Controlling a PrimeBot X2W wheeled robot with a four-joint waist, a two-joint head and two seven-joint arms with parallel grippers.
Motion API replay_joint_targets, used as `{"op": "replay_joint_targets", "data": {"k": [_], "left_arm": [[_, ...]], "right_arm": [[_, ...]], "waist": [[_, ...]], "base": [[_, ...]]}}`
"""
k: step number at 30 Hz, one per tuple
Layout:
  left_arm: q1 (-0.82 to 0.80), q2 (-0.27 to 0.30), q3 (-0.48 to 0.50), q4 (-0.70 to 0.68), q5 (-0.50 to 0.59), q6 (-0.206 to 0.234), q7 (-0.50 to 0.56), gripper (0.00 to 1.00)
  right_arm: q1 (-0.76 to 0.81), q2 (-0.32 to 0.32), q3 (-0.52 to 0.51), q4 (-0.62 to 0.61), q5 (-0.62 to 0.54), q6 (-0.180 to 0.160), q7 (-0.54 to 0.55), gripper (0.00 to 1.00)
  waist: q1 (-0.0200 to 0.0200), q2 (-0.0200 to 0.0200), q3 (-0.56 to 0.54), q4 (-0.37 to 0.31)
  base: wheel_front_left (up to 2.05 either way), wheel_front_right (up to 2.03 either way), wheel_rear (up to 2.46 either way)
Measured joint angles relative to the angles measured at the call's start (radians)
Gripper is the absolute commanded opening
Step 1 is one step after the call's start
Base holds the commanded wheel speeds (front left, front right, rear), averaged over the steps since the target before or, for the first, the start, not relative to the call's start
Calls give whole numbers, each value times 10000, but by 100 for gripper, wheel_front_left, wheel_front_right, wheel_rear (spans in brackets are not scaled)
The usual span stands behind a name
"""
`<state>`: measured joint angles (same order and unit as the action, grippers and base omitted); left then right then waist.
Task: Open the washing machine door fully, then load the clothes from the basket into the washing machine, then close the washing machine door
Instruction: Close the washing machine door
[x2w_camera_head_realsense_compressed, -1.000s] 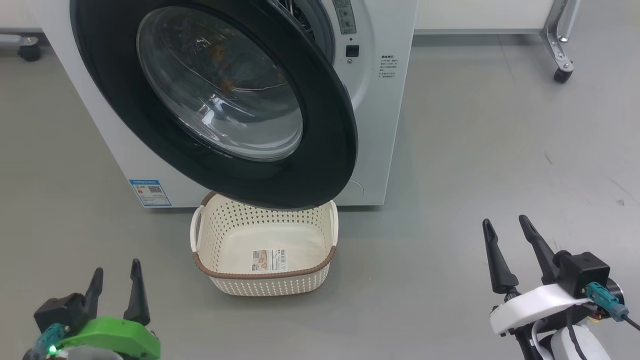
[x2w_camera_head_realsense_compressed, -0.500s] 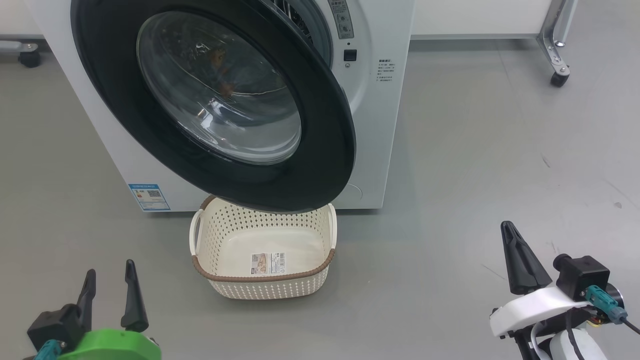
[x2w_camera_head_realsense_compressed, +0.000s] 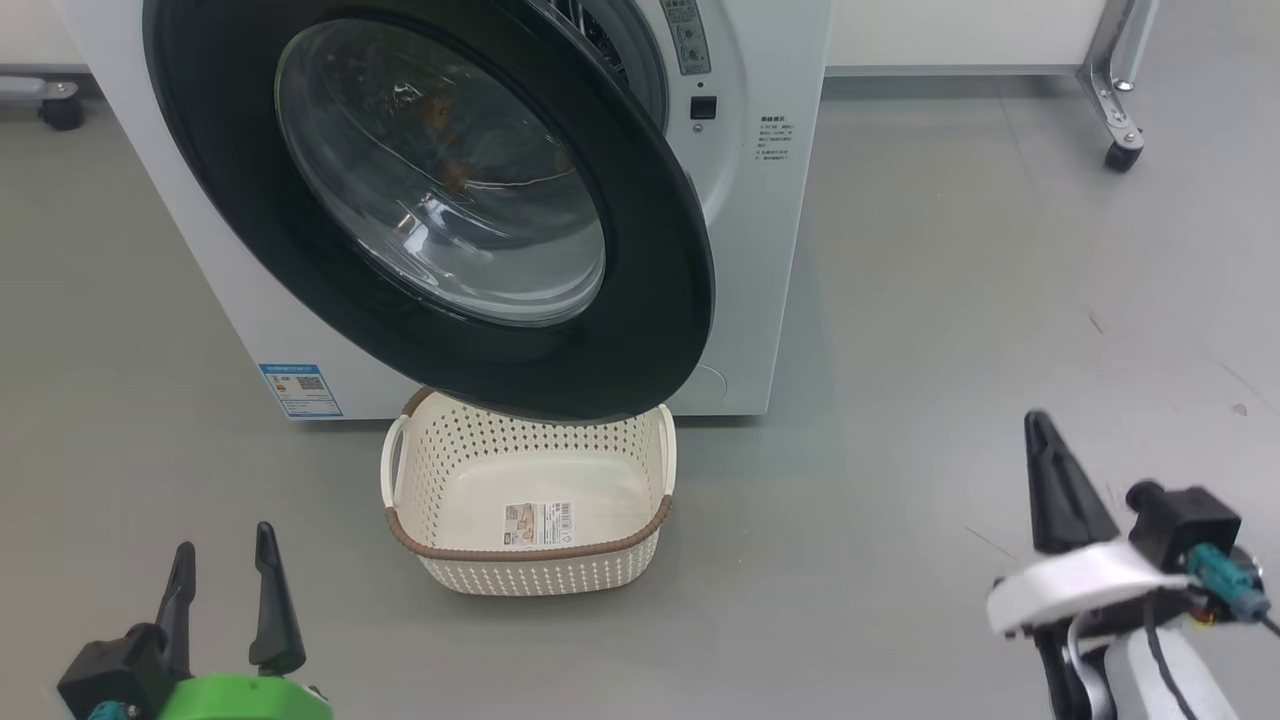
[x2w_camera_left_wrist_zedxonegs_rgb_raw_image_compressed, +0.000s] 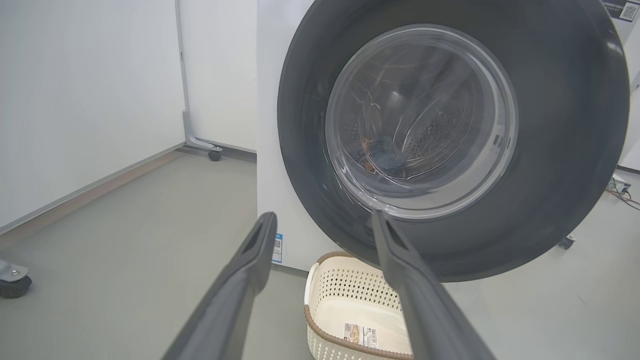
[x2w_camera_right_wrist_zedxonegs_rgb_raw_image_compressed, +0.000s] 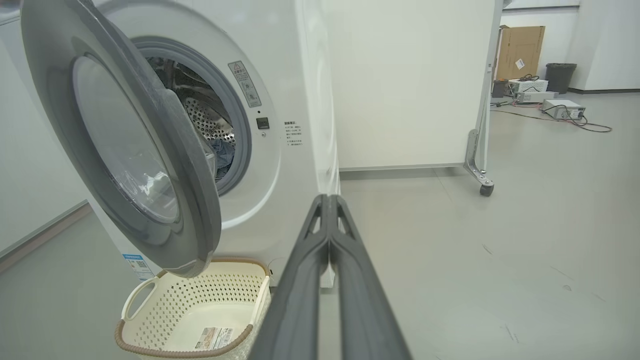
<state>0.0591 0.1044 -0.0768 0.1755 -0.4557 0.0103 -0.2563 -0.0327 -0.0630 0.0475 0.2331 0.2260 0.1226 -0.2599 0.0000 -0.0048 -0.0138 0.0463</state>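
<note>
Right gripper newly closed, basket well to its left

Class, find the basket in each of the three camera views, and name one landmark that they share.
Head view: basket at lower centre.
Left wrist view: basket at the bottom edge, just right of centre.
Right wrist view: basket at lower left.
Shared landmark: the washing machine door, its black rim overhanging the basket's back edge.

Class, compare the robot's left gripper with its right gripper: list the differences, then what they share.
The left gripper stands open, jaws apart; the right gripper is shut, jaws together. The left gripper sits on a green mount, the right gripper on a white mount. Both have long dark fingers and hold nothing.
</note>
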Motion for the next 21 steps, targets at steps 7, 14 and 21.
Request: {"op": "replay_joint_targets", "data": {"k": [7, 14, 21], "left_arm": [[120, -226, -92, -240, 134, -75, 0, 100], [134, -291, -255, -355, 347, -247, 0, 100], [126, -368, -451, -575, 449, -374, 0, 100]], "right_arm": [[-1545, -15, -115, -961, 19, 0, 0, 0], [-3545, -31, 1396, -2247, 40, 0, -4, 0], [-3978, -29, 4399, -2079, 412, 0, -10, 0]], "waist": [[0, 0, 65, 156], [0, 0, 212, 418], [0, 0, 541, 759]], "base": [[0, 0, 0], [0, 0, 0], [0, 0, 0]]}}
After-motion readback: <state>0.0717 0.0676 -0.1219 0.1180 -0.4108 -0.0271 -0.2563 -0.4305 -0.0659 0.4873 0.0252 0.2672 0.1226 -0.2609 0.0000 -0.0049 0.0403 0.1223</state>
